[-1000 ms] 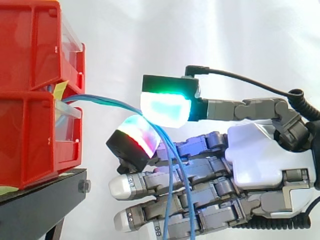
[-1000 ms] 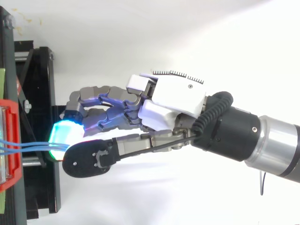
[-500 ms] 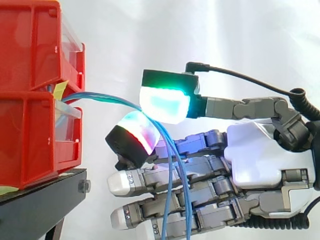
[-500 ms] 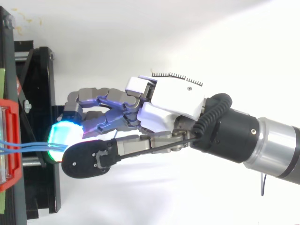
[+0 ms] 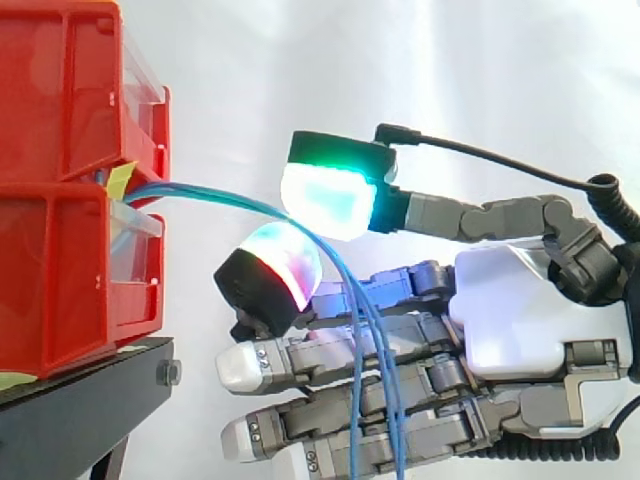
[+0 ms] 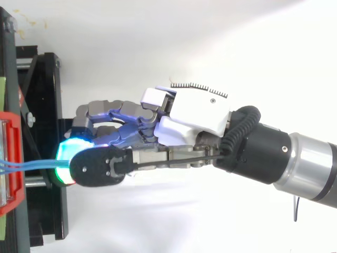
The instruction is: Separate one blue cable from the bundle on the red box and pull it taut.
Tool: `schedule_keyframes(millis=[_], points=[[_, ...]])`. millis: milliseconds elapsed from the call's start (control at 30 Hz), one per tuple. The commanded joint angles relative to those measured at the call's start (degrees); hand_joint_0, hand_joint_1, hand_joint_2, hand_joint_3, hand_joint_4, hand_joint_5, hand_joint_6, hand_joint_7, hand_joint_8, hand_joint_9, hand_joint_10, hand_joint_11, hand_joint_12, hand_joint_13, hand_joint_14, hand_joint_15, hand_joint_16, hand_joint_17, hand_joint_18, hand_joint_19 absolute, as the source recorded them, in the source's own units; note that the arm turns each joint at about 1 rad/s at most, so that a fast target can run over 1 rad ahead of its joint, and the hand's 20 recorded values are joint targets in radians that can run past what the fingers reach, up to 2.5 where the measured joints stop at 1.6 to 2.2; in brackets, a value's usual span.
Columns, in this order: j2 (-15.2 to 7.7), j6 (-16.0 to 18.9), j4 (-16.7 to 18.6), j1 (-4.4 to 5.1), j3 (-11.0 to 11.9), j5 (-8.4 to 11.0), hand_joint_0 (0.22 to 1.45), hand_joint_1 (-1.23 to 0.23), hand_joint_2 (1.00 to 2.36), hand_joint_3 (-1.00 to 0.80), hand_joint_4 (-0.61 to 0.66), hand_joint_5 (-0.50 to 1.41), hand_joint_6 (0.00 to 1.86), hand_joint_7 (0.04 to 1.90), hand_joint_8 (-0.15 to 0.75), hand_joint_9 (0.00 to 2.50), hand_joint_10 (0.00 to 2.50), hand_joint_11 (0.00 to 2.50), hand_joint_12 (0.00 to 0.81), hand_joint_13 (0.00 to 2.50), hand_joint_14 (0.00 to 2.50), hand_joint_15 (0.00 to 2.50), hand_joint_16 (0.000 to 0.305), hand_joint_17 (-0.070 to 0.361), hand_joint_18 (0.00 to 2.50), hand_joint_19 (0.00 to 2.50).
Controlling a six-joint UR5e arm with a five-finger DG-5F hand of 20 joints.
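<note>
So the thumb and one finger were curled in with their glowing pads [image 5: 330, 200] closed together, and as far as I could tell they were pinching the blue cables [image 5: 215, 200] between them. The rest of the hand [image 6: 195, 113] just lay stretched out underneath, not gripping anything. From above, the thumb sat right over the lit pad, with the strands running straight into that spot.

Thing is, it looked like several strands went through the pinch together, not one. So my read: grabbing was done, singling one out wasn't, or at least I couldn't pick out a lone strand.

On the arm's side of the pads the cables drooped loosely down across the lower fingers. On the other side they ran in a shallow bow to the front edge of the red box [image 5: 60, 270], coming out between its upper and lower bins, beside a yellow tab [image 5: 120, 178]. Not quite taut, I'd say, so the pull was left to do. The box sat on the black stand [image 5: 80, 410].
</note>
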Motion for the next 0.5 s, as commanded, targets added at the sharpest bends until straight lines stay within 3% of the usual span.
schedule_keyframes(millis=[0,100,333,467], points=[[0.1,-0.2,0.0,-0.02,-0.1,0.0,0.6,-0.42,1.01,-0.41,0.31,-0.05,0.5,1.42,0.325,0.82,0.01,0.32,0.345,0.33,0.0,0.06,0.047,0.106,0.3,0.25],[0.0,-0.2,0.0,-0.02,-0.1,0.0,0.59,-0.43,1.01,-0.42,0.3,-0.05,0.5,1.42,0.326,0.82,0.01,0.31,0.35,0.35,0.0,0.08,0.047,0.107,0.31,0.26],[0.0,-0.6,0.4,-0.02,-0.1,0.0,0.65,-0.64,1.02,-0.25,0.26,-0.06,0.5,1.39,0.323,0.79,0.01,0.32,0.347,0.36,0.0,0.08,0.047,0.106,0.33,0.27],[0.0,-0.7,0.4,-0.02,-0.1,0.0,0.62,-0.59,1.01,-0.32,0.27,-0.07,0.5,1.3,0.31,0.78,0.01,0.28,0.343,0.35,0.0,0.08,0.047,0.106,0.33,0.27]])
